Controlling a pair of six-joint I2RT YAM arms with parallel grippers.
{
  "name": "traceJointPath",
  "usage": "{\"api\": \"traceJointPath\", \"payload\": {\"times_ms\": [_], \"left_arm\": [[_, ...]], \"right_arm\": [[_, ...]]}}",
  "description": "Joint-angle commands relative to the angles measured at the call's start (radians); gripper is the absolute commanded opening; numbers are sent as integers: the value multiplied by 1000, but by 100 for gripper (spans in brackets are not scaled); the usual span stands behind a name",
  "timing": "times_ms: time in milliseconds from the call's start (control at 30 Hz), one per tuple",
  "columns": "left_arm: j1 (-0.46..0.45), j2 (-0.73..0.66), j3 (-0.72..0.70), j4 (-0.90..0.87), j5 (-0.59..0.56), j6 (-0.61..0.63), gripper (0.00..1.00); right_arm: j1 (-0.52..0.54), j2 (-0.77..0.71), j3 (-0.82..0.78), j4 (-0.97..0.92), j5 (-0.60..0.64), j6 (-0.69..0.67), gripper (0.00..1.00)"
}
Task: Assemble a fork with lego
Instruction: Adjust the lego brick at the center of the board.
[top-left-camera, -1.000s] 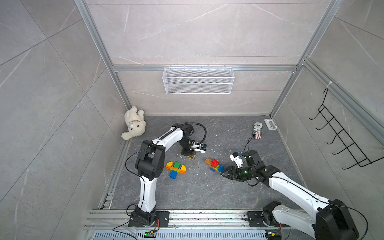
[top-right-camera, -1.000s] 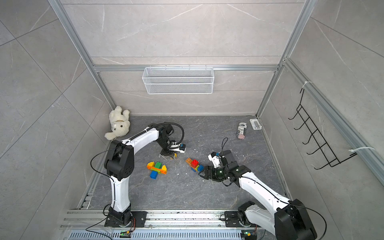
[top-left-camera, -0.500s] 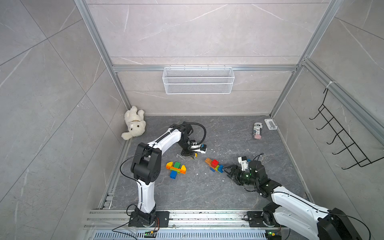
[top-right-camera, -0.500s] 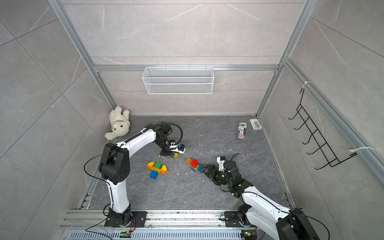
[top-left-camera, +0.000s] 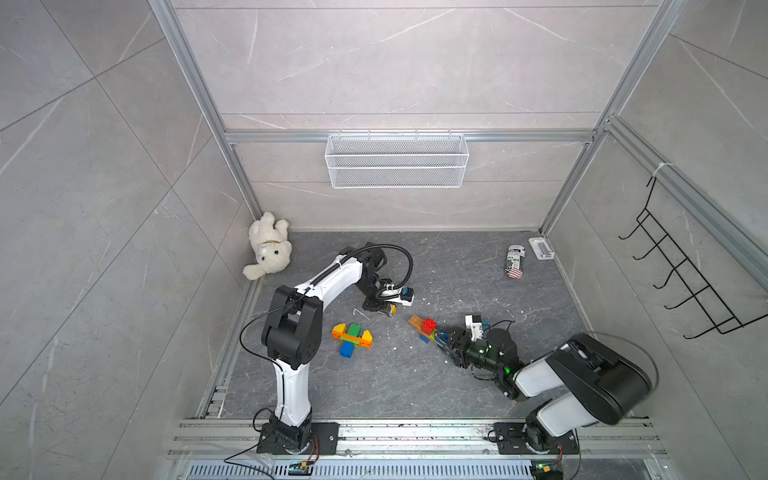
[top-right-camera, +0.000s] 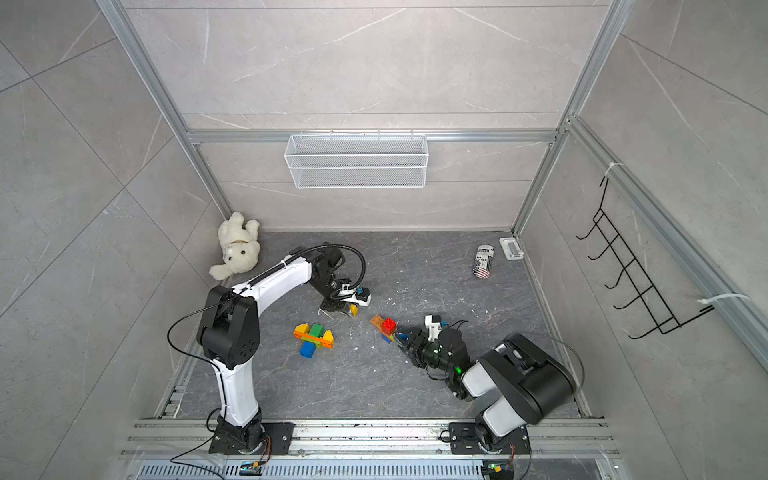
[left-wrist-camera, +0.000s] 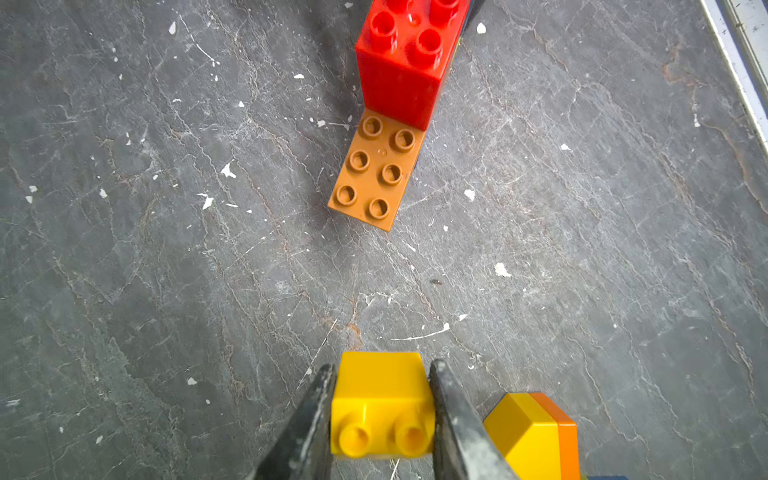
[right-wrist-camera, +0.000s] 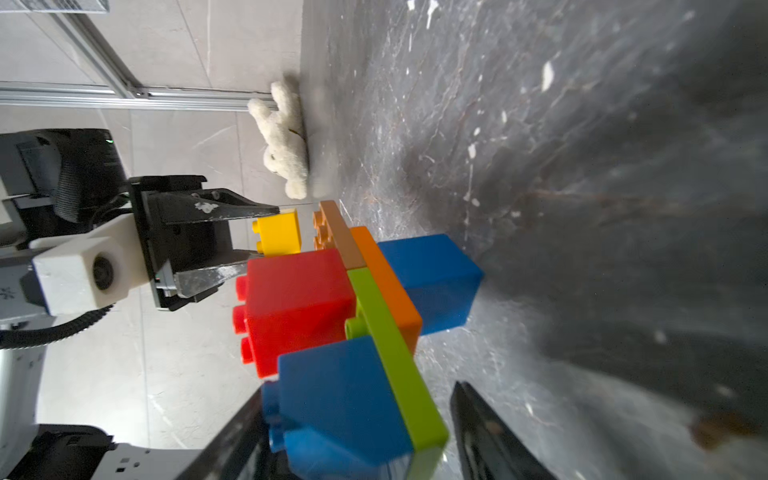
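**A:** Where's the yellow brick (left-wrist-camera: 382, 399)?

**B:** Clamped between the left arm's fingers (left-wrist-camera: 320, 395), low over the counter (left-wrist-camera: 166, 291).

**A:** And the long strip (top-left-camera: 424, 329)?

**B:** Straight ahead of them, across a bare gap. Its brown end (left-wrist-camera: 374, 170) points at the yellow brick. Its long axis runs back to the right arm's fingers (right-wrist-camera: 478, 419), which straddle the blue-and-lime end.

**A:** Gripping it?

**B:** Can't tell. From the left wrist, the red block (left-wrist-camera: 399, 70) hides the rest of the strip.
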Motion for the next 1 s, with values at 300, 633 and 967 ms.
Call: {"api": "traceJointPath", "payload": {"times_ms": [300,633,967], "left_arm": [[-11,-16,36,-52,3,3,5],[-13,-113,-20,-80,68,-12,4],[-13,-177,-48,-134,18,-66,4]], "right_arm": [[-4,68,6,156,-37,46,37],[-78,130,157,64,-354,-15,38],[-99,-189,470,-1162,-367,-677,40]]}}
